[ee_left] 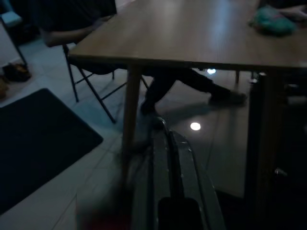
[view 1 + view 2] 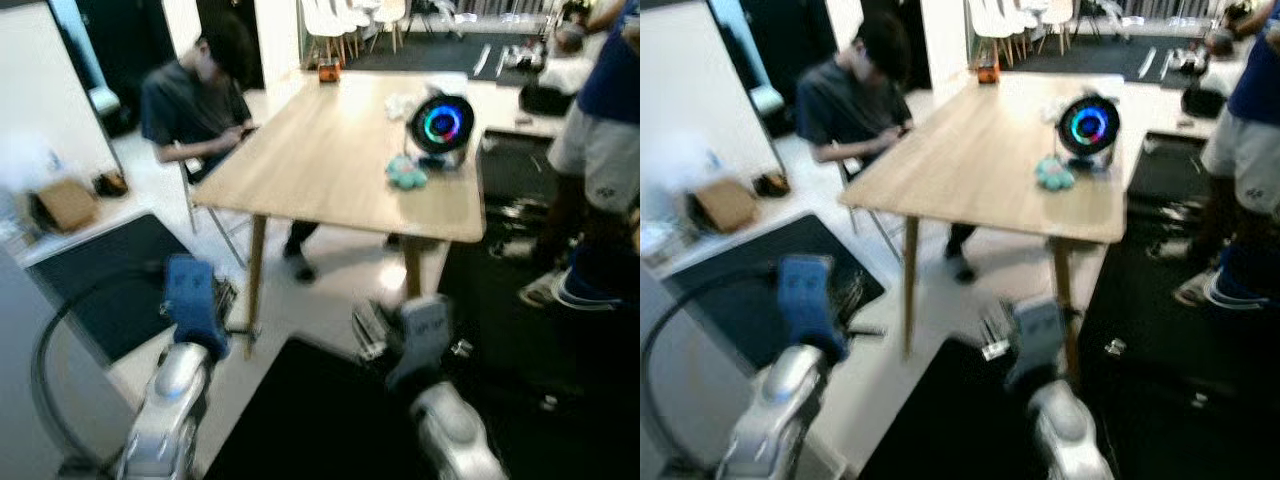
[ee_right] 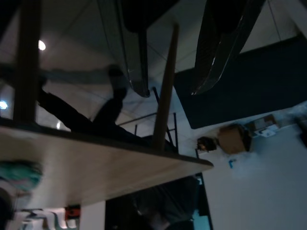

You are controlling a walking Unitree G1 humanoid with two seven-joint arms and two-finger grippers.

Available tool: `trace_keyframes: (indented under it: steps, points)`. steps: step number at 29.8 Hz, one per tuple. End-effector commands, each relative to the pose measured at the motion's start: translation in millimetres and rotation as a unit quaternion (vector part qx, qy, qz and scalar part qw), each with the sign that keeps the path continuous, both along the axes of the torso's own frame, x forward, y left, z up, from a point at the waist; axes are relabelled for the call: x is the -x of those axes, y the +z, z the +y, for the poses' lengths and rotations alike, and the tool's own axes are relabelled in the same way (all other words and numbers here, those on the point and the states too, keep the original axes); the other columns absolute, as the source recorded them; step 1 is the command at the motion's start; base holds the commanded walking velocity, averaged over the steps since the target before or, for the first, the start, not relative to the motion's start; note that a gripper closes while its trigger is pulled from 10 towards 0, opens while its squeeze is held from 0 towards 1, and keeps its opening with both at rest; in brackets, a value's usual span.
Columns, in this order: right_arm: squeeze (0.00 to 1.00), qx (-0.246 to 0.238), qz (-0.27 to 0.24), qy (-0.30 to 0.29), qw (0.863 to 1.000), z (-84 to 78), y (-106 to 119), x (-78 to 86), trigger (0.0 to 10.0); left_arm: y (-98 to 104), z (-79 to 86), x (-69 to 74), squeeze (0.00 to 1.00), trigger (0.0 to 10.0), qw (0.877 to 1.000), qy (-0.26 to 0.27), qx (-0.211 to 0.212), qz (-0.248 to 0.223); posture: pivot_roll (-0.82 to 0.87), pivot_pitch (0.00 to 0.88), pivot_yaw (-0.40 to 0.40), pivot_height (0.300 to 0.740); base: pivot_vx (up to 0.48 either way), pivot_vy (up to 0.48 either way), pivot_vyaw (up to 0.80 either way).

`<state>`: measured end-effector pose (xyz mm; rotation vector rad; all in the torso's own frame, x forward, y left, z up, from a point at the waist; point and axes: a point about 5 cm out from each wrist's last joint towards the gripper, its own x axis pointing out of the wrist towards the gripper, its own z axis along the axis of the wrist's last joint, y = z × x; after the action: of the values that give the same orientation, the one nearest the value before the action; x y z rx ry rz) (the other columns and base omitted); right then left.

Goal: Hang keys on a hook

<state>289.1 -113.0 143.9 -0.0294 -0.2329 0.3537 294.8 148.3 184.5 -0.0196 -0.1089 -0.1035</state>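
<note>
A small teal lump (image 2: 407, 174) lies on the wooden table (image 2: 320, 160) near its right edge; it is too blurred to tell whether keys are attached. Both arms are held low in front of me, short of the table. My left gripper (image 1: 162, 127) is shut, its two black fingers lying together and pointing at the table's near leg (image 2: 255, 270). My right gripper (image 3: 170, 91) is open with nothing between its fingers (image 3: 136, 72), and it hangs below the table's edge beside the other near leg (image 2: 412, 265).
A black round device with a glowing ring (image 2: 441, 123) stands just behind the teal lump. A person (image 2: 195, 100) sits at the table's left side. Another person (image 2: 600, 140) stands at its right. Black mats (image 2: 120, 280) cover parts of the floor, and a cardboard box (image 2: 65, 203) sits far left.
</note>
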Motion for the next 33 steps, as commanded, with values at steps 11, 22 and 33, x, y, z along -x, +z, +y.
trace_keyframes:
  steps: [11,22,33]
  points:
    - [0.0,-0.005,0.008,0.001,1.0,2.0,-2.7,0.2,10.0,4.0,0.9,-0.4,0.0,10.0,1.0,-0.001,-0.008,-0.01,0.04,0.117,0.079,0.74,-0.315,0.0,0.0]
    - [0.0,-0.005,0.007,0.001,1.0,3.1,-2.6,-0.5,10.0,4.4,1.6,-0.9,0.0,10.0,1.0,-0.002,-0.01,-0.011,0.04,0.111,0.081,0.74,0.0,0.0,0.0]
    - [0.0,-0.001,0.002,-0.001,1.0,3.5,-1.3,-1.6,10.0,5.5,-0.4,-1.3,0.0,10.0,1.0,-0.006,-0.008,-0.014,0.04,0.104,0.081,0.74,0.0,0.0,0.0]
